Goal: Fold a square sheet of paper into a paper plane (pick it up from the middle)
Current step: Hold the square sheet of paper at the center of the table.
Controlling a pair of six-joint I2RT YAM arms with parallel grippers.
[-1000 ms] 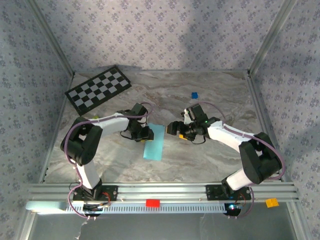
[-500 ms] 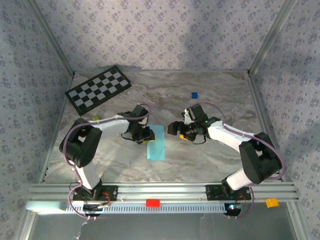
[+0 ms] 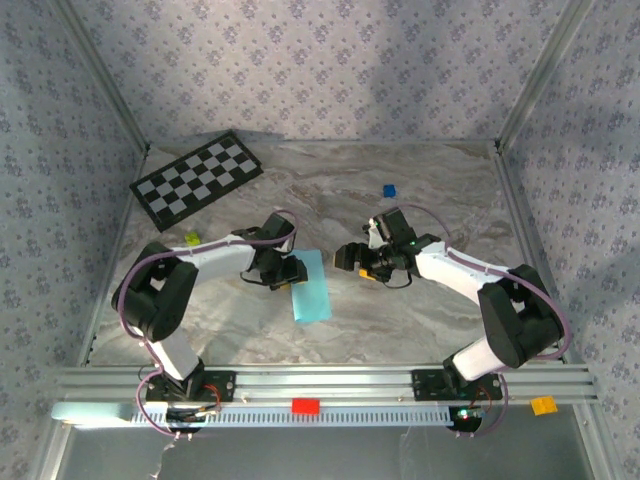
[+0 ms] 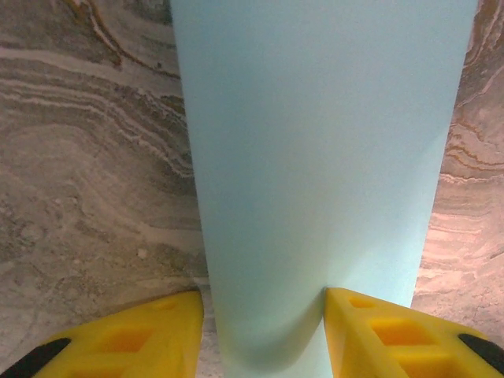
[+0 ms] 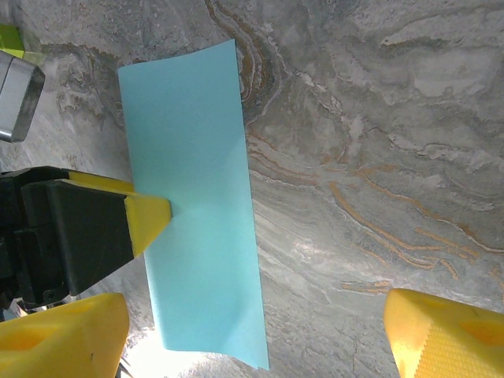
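Observation:
The square sheet of paper (image 3: 311, 286) lies mid-table, light sky-blue and folded over into a long narrow strip. My left gripper (image 3: 292, 272) is at its left long edge. In the left wrist view the rounded fold of the paper (image 4: 315, 157) sits between the yellow fingers (image 4: 142, 335) of the left gripper (image 4: 264, 315). One finger touches the paper and the other stands a little off it, so the jaws are open. My right gripper (image 3: 345, 257) hangs wide open just right of the paper (image 5: 193, 205), with nothing in it. The paper plane is not finished yet.
A black-and-white checkerboard (image 3: 196, 177) lies at the back left. A tiny blue cube (image 3: 388, 189) sits at the back right, and a small yellow-green piece (image 3: 192, 238) is just behind the left arm. Metal frame rails border the marble table (image 3: 420, 320).
The left jaws have widened around the fold. The strip has turned slightly, its near end swinging right. The right arm has not moved.

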